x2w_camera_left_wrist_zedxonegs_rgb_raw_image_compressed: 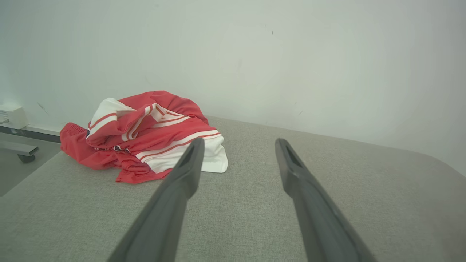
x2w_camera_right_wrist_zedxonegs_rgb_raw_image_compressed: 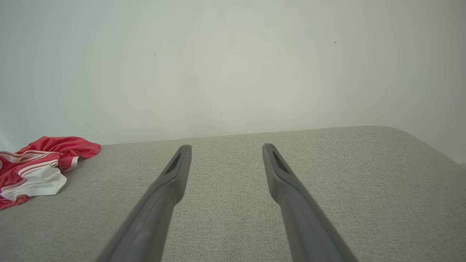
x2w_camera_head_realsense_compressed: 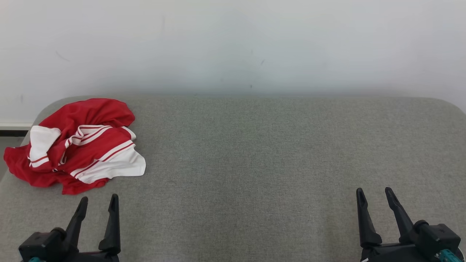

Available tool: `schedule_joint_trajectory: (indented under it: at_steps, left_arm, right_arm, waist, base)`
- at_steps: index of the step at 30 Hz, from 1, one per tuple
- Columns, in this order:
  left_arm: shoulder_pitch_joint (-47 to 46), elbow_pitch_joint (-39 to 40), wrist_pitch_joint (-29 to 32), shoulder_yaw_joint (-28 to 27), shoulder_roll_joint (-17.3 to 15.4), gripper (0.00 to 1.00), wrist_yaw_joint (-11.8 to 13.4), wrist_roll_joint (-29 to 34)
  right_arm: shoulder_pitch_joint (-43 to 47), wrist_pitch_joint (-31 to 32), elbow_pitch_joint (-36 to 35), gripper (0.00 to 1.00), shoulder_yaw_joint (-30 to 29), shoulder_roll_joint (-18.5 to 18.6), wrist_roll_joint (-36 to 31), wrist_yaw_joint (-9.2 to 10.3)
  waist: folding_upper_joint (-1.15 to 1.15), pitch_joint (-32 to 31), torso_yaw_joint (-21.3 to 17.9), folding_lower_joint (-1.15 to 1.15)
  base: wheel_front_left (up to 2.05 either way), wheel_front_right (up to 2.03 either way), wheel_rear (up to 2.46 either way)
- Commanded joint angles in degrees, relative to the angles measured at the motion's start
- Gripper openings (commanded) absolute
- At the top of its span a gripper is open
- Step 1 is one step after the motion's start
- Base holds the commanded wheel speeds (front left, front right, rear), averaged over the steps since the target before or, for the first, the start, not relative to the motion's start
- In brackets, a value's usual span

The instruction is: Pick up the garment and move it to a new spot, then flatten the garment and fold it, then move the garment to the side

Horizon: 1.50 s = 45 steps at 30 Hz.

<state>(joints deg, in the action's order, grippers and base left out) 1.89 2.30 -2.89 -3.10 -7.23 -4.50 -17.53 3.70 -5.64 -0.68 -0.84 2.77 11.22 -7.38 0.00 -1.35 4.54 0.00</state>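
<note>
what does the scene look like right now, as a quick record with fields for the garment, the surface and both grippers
garment: red and white, crumpled in a heap
place: far left of the grey padded surface, at its left edge
left gripper: open, empty, near side of the garment, not touching it
right gripper: open, empty, over bare surface at the right
backdrop: pale wall
task stage: garment not yet picked up
</note>
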Motion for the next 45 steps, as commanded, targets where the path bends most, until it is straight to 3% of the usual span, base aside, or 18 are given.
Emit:
schedule_joint_trajectory:
  at_steps: [1, 21, 45]
  left_arm:
    - [0.7, 0.7, 0.4, -0.1, -0.5, 1.00, 0.3, 1.0]
    - [1.7, 3.2, 3.0, -1.1, -2.0, 1.00, 4.4, 9.2]
    - [1.8, 2.5, 2.2, -0.5, -2.4, 1.00, 5.2, 7.6]
  right_arm:
    - [0.4, -0.4, -0.4, 1.00, -0.1, 0.2, -1.0, -0.18]
    - [1.5, -0.5, -1.1, 1.00, -0.7, 0.2, -8.0, -0.20]
    - [1.1, -1.0, 0.5, 1.00, -0.6, 0.2, -2.5, -0.20]
  waist:
    - [0.00, 0.0, 0.1, 0.00]
    - [0.00, 0.2, 0.9, 0.00]
    - [0.00, 0.1, 1.0, 0.00]
  base:
    - [0.00, 0.00, 0.00]
    - [0.00, 0.00, 0.00]
    - [0.00, 0.00, 0.00]
